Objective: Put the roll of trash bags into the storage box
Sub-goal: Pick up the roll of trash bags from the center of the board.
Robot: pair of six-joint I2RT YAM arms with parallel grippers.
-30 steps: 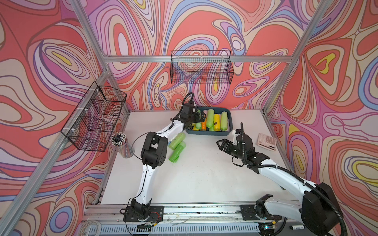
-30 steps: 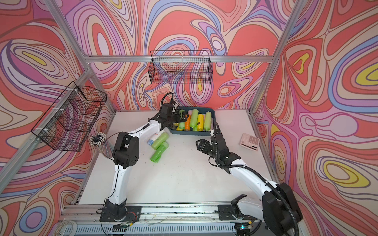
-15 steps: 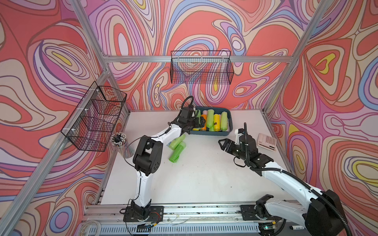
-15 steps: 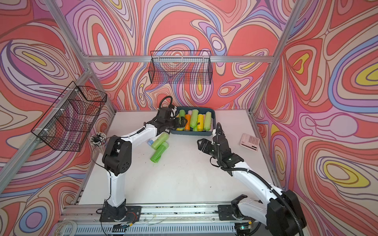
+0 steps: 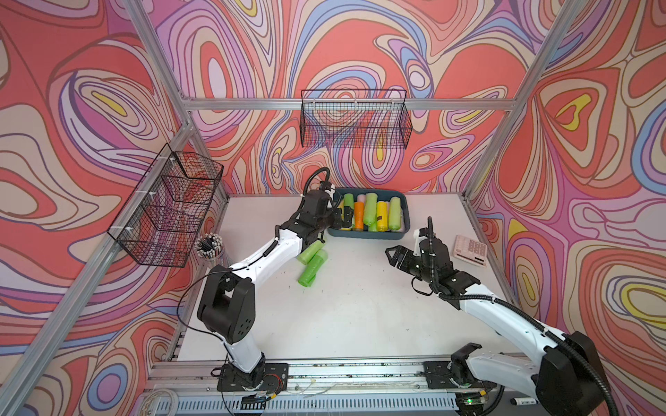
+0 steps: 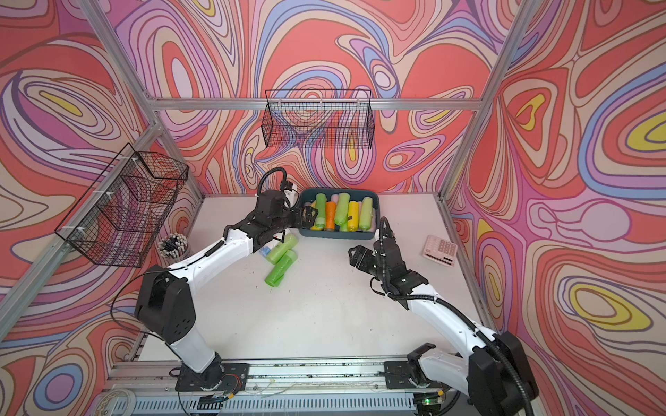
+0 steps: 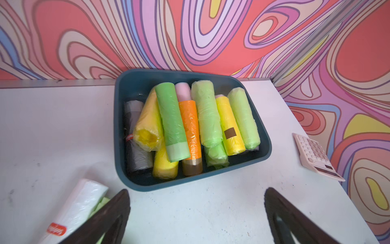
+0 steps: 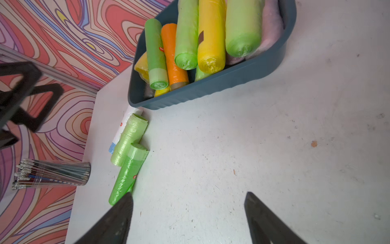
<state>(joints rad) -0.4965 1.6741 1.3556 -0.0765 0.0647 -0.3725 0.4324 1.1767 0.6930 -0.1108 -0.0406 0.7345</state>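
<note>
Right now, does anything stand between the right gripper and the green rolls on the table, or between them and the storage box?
Nothing visible does. Bare table lies between the open right gripper and the two green rolls, and between them and the storage box. The left arm hangs above their far ends, though.

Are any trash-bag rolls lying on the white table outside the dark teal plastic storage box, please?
Yes, a pale green roll, a brighter green roll and a white roll lie beside the storage box.
</note>
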